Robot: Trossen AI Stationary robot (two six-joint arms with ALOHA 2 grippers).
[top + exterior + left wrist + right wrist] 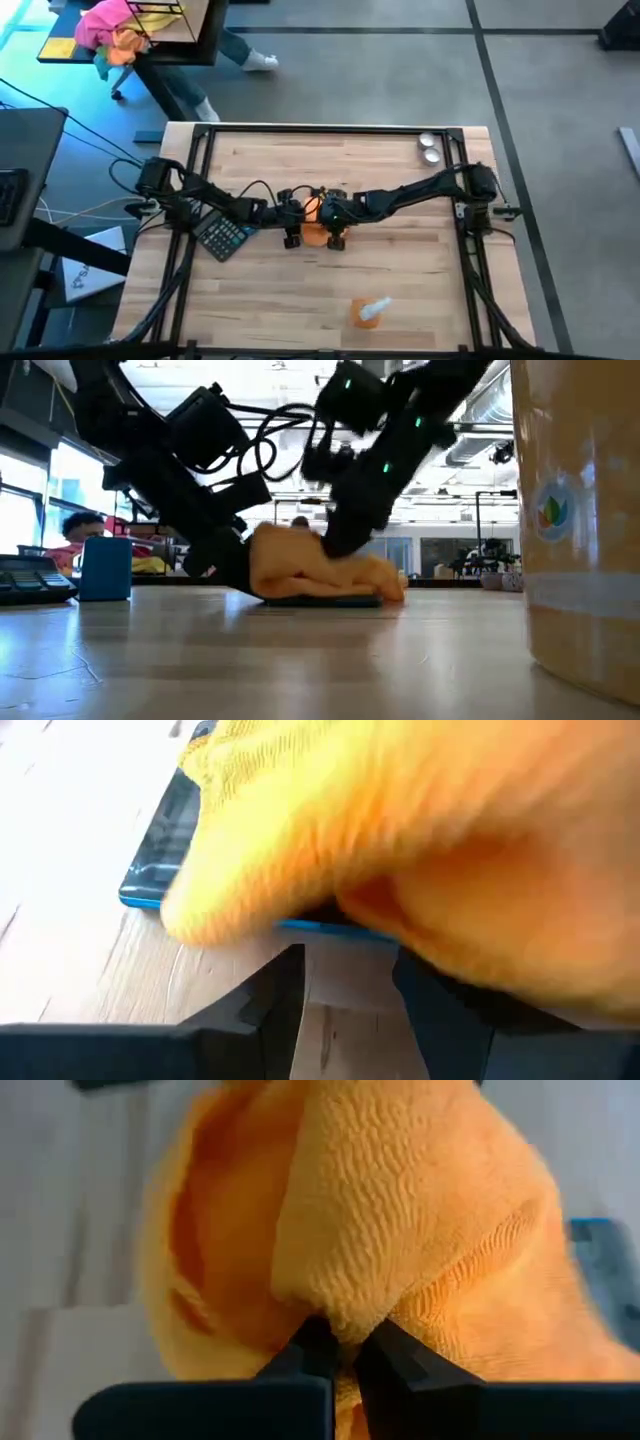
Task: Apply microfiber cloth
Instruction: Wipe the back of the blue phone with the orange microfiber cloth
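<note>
The right hand had its two fingers clamped on a fold of the microfiber cloth, the orange fabric bunching up straight ahead of the pinch and filling the right wrist view. So the cloth lay directly in front of that hand, already in its grip, and the coming wipe looked to turn on how the bundle sat over what was beneath it. Under the cloth lay a flat dark slab with a blue edge, most likely a phone or tablet; one end of it stuck out past the fabric in the left wrist view while the rest was covered. In the low view the cloth rested on that slab as a low mound, wider than tall, at the middle of the surface. The left hand sat just beside the slab's near edge with its fingers apart and holding nothing, cloth overhanging them. From above, both arms met at the cloth, the right one reaching in from its side and being the one that carried it. Farther off stood a calculator by the left arm and a spray bottle near the front edge
</note>
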